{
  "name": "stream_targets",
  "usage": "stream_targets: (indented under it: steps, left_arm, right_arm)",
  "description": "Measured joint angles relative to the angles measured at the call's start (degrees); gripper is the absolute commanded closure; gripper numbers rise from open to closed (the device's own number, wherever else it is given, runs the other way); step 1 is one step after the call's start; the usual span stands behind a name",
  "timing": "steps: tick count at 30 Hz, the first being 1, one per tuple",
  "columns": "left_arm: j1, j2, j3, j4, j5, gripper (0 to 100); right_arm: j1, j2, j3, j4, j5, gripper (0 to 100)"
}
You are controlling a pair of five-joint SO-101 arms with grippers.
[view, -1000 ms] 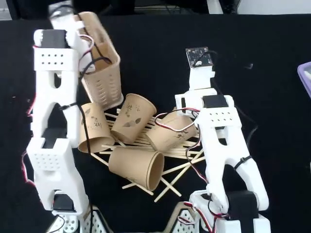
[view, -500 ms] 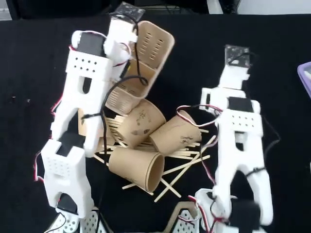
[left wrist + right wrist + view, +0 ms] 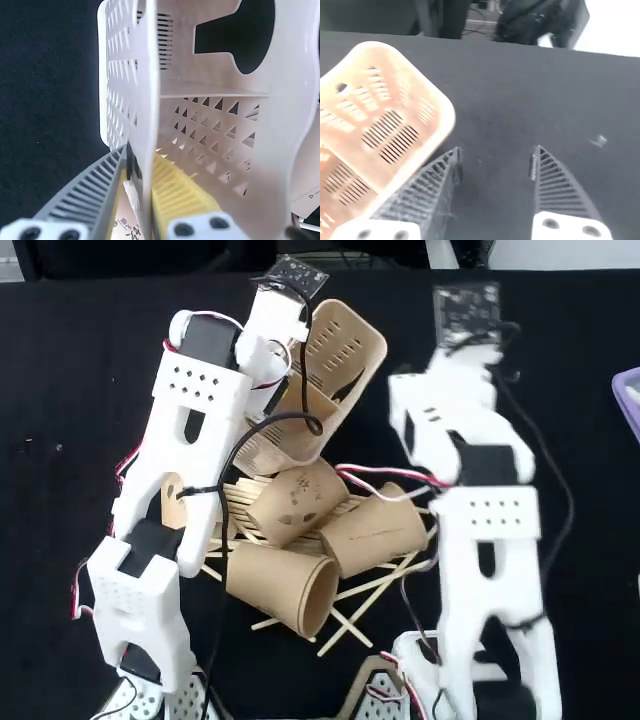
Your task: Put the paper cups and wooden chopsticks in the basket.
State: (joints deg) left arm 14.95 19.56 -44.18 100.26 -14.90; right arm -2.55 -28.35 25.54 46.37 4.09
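The left gripper (image 3: 140,161) is clamping one perforated wall of the basket (image 3: 335,365), with one jaw inside and one outside, and is holding it tilted off the table (image 3: 70,370) toward the middle of the far edge. The basket's lower end is hanging just above the heap, while its rim is pointing up and away toward the far edge. The right gripper (image 3: 497,150) is standing open and empty over bare table, just beside the basket's rounded corner. Nearer the front edge, three paper cups are lying on their sides in a cluster: one (image 3: 295,502) directly below the basket, one (image 3: 378,530) touching it on the right-arm side, and one (image 3: 280,585) closest to the front edge. A fourth cup (image 3: 172,502) is showing partly behind the left arm. The wooden chopsticks (image 3: 378,585) are lying crossed and scattered beneath and around the cups. No cup or chopstick is visible inside the basket, so the step in hand appears to be presenting the basket to the right gripper. The next move probably calls for a steady, reachable basket mouth and for the free gripper closing on the rim beside it, with the left one then letting go.
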Motion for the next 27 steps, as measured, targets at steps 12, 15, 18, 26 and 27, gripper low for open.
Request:
stream_targets:
  steps: [12, 15, 18, 26, 27]
  left_arm:
    - [0.0, 0.35, 0.0, 0.0, 0.35, 97]
    - [0.62, 0.35, 0.0, 0.0, 0.35, 97]
    - [0.79, 0.35, 0.0, 0.0, 0.35, 97]
    - [1.76, 0.18, 0.0, 0.0, 0.0, 97]
    - [1.76, 0.18, 0.0, 0.0, 0.0, 97]
  right_arm:
    - [-2.29, 19.16, -0.97, -17.76, 0.0, 82.8]
    - [-2.2, 20.84, -0.97, -18.02, 0.0, 88.2]
    - [-1.23, 20.57, -0.97, -18.02, 0.18, 87.7]
    - [4.13, 6.33, -5.1, -4.22, 0.09, 70.2]
    - [3.69, 5.01, -5.54, -2.99, 0.09, 70.2]
